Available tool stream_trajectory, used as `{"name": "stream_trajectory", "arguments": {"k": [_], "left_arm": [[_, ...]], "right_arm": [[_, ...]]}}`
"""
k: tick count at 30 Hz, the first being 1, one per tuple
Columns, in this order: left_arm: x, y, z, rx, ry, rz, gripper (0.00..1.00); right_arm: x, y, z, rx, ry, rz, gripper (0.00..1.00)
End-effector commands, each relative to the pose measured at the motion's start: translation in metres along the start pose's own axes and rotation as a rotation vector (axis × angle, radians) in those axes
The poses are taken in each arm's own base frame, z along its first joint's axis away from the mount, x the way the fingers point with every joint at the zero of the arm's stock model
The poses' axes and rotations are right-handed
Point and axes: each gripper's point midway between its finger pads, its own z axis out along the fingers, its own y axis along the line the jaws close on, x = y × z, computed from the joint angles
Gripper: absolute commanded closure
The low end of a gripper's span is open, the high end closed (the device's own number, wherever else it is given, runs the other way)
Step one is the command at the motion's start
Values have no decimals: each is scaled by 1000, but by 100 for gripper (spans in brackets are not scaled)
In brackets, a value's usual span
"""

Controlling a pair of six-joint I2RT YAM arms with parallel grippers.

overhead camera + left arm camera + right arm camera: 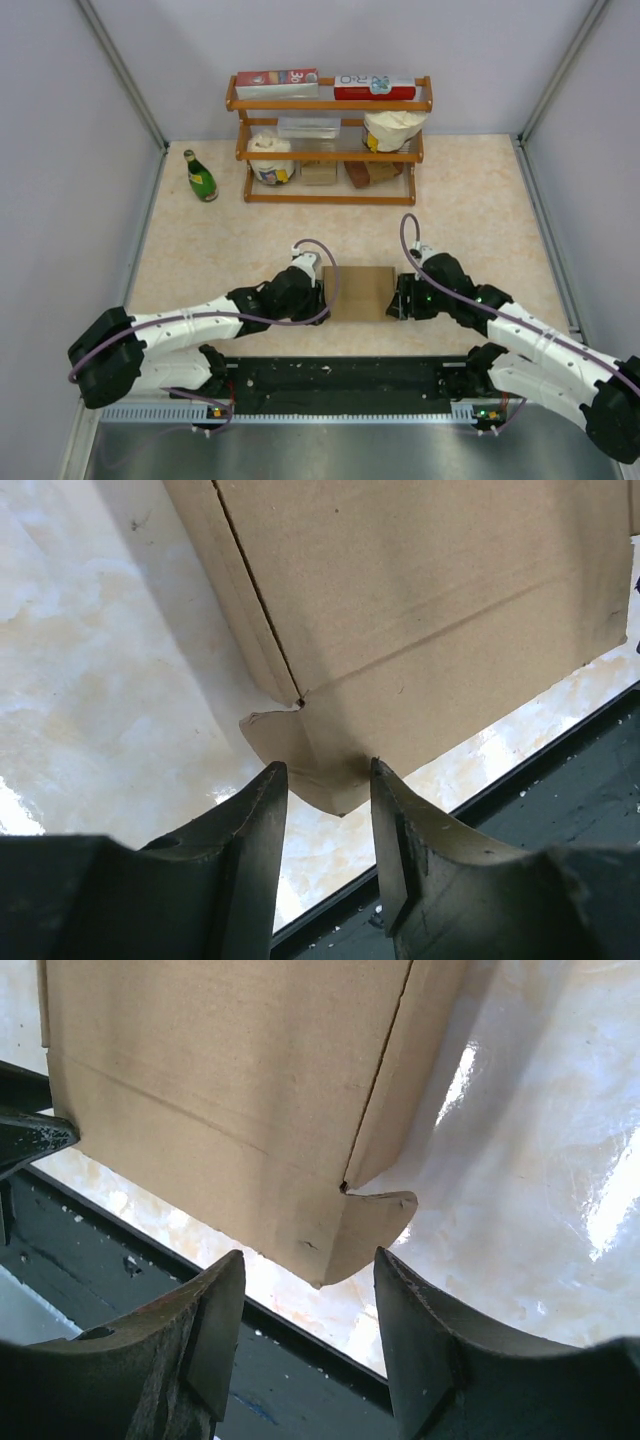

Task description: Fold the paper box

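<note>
Brown cardboard, the paper box [358, 292] lies flat on the marbled table [220, 240], a little below the centre of the top view, between the two grippers. The left gripper [322, 288] is at the box's left edge. In the left wrist view its fingers [250, 840] stand partly apart, and the rounded corner flap of the box reaches between their tips; whether they touch it I cannot tell. The right gripper [398, 297] is at the right edge with its jaws wider apart and a corner of the box between them. A wooden rack [330, 105] stands at the top of the frame.

A green bottle [200, 177] stands left of the stocked wooden rack [330, 105].
</note>
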Motion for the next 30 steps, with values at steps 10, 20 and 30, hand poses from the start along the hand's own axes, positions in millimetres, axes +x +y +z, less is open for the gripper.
{"name": "stream_trajectory", "arguments": {"k": [10, 20, 30], "left_arm": [[-22, -15, -11, 44, -79, 10, 47], [-10, -8, 0, 31, -51, 6, 46], [-6, -4, 6, 18, -39, 12, 45]], "right_arm": [[-15, 21, -19, -59, -41, -31, 43], [-8, 21, -10, -79, -14, -18, 42], [-3, 18, 0, -72, 15, -16, 42]]}}
